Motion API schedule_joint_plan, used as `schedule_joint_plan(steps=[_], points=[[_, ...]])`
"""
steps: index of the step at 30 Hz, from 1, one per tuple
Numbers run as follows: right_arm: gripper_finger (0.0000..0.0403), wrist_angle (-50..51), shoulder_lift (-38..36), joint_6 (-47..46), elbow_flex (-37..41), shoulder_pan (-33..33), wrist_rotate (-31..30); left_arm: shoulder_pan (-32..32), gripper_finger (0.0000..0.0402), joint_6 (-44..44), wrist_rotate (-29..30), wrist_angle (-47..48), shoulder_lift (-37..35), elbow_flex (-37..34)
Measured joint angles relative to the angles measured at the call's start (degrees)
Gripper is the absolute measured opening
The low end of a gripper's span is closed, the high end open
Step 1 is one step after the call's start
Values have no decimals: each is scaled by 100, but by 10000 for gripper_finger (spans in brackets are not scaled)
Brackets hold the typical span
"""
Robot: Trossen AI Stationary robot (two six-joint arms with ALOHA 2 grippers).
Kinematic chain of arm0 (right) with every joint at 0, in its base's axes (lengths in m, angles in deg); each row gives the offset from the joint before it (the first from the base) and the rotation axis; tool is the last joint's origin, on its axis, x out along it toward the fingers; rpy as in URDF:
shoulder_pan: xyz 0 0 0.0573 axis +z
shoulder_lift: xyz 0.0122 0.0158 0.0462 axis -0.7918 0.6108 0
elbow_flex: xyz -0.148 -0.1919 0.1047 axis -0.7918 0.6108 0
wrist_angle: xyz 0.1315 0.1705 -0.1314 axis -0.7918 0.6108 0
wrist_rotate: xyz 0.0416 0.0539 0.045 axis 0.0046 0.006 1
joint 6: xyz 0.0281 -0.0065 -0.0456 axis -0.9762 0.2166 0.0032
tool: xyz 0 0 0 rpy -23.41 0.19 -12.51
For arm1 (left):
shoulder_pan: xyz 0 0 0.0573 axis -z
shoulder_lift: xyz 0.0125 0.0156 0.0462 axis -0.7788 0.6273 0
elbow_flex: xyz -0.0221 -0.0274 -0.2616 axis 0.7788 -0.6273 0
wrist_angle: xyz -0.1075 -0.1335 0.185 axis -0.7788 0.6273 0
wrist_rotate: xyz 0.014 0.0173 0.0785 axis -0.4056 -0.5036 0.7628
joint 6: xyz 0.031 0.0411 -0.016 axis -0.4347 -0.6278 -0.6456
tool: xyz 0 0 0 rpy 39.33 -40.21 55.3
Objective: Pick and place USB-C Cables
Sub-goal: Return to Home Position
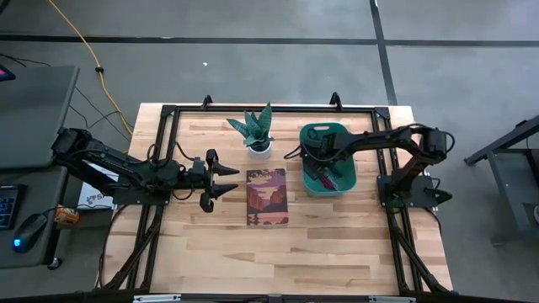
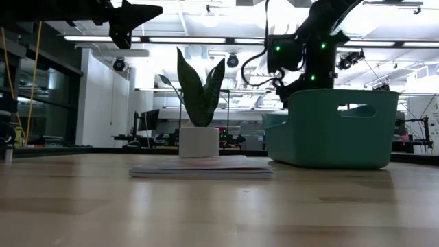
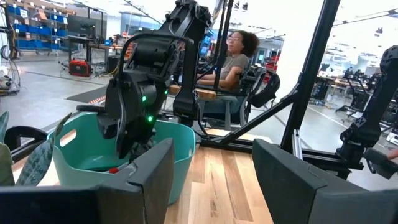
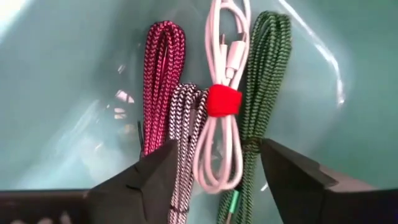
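Several coiled USB-C cables lie side by side on the floor of a teal bin (image 1: 347,143): a magenta braided one (image 4: 163,74), a black-and-white braided one (image 4: 183,124), a white one bound with a red tie (image 4: 222,101) and a green braided one (image 4: 266,74). My right gripper (image 4: 217,186) reaches down into the bin, open, its fingers standing either side of the white and black-and-white cables, just above them. My left gripper (image 1: 221,180) is open and empty, well above the table, left of the book.
A picture book (image 1: 267,196) lies flat at mid table between the arms. A potted plant in a white pot (image 1: 257,135) stands behind it, left of the bin. The bin's walls (image 2: 336,127) enclose my right gripper. A person sits beyond the table (image 3: 236,56).
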Motion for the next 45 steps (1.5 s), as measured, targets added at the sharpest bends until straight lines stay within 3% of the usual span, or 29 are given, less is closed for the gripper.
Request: schedule_joint_plan(steps=[8, 13, 17, 25, 32, 45], points=[[229, 37, -806, 304, 28, 347, -493, -2, 196, 16, -2, 2, 0, 2], [229, -546, -1614, 432, 520, 914, -767, -1, 196, 48, -2, 2, 0, 2], [229, -1625, -2350, 548, 1176, 1417, -843, -1, 196, 100, -1, 4, 0, 2], [229, -4815, -3450, 1548, 2063, 2256, -823, -2, 196, 101, 1, 4, 0, 2], [229, -6145, -3580, 2577, 2077, 2713, -768, 0, 196, 101, 7, 6, 2, 2], [229, -6230, -3547, 2733, 2077, 2830, -765, -2, 196, 66, 20, 6, 2, 2]])
